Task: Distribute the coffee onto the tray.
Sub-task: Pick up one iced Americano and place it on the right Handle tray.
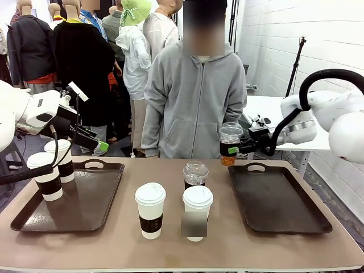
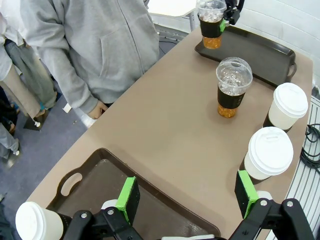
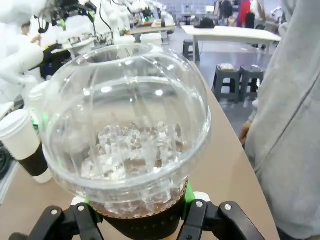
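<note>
My right gripper (image 1: pixel 232 150) is shut on a clear dome-lidded coffee cup (image 1: pixel 230 142) of amber liquid and ice, held upright just above the far left corner of the right tray (image 1: pixel 284 207). The right wrist view has this cup (image 3: pixel 125 135) close up between the fingers. My left gripper (image 1: pixel 98 143) hangs open and empty above the left tray (image 1: pixel 85 205), where two white sleeved cups (image 1: pixel 46 175) (image 1: pixel 61 159) stand. Between the trays stand another clear cup (image 1: pixel 195 173) and two white lidded cups (image 1: pixel 150 208) (image 1: pixel 197 206). From the left wrist, the open gripper (image 2: pixel 187 197) frames the table.
A person in a grey hoodie (image 1: pixel 193 96) stands at the far edge of the table, arms down. The left wrist view takes in the middle clear cup (image 2: pixel 231 87), two white cups (image 2: pixel 288 105) (image 2: pixel 270 152) and the right tray (image 2: pixel 265 47) beyond.
</note>
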Robot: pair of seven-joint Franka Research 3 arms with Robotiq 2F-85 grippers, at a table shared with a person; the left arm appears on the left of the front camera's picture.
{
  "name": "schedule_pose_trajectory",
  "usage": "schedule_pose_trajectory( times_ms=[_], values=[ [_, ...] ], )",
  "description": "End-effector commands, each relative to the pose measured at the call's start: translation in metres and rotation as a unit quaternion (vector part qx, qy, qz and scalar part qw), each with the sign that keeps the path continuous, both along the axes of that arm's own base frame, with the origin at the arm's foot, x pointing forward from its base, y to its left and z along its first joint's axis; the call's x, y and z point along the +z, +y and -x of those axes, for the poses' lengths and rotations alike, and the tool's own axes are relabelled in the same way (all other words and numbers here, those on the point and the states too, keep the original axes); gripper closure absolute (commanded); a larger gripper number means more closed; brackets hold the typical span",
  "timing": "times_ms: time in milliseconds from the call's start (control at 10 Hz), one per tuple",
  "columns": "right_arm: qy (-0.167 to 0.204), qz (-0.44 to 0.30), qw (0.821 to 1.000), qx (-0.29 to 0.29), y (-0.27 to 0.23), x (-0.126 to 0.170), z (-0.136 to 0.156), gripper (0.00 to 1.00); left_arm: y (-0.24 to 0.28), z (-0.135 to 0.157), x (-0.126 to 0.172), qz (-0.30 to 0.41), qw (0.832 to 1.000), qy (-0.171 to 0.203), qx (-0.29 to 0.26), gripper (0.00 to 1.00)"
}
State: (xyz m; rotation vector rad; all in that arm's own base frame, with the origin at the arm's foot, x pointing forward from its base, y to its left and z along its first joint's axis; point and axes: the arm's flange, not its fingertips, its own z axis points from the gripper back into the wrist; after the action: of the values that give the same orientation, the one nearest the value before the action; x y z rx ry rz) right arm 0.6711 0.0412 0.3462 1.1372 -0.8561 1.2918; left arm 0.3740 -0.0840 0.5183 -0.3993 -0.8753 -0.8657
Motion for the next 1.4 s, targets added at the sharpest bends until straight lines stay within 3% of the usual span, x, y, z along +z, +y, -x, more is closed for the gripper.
schedule_pose_trajectory(
  times_ms=[0,200,400,900,1300],
  values=[
    [-0.011,0.004,1.0,-0.004,-0.012,0.006,0.03,0.33,0.001,0.0,-0.002,0.004,1.0,0.002,-0.001,0.0],
    [-0.007,0.003,1.0,-0.01,-0.024,0.005,0.039,0.33,0.001,0.0,-0.002,0.004,1.0,0.002,-0.001,0.0],
    [-0.002,0.009,1.0,-0.016,-0.03,-0.002,0.025,0.33,0.001,0.0,-0.002,0.004,1.0,0.002,-0.001,0.0],
    [0.006,0.01,1.0,-0.017,-0.032,-0.009,0.029,0.33,0.001,0.0,-0.002,0.004,1.0,0.002,-0.001,0.0],
    [-0.026,0.008,0.999,-0.044,-0.075,-0.027,0.051,0.33,0.001,0.0,-0.002,0.004,1.0,0.002,-0.001,0.0]
  ],
)
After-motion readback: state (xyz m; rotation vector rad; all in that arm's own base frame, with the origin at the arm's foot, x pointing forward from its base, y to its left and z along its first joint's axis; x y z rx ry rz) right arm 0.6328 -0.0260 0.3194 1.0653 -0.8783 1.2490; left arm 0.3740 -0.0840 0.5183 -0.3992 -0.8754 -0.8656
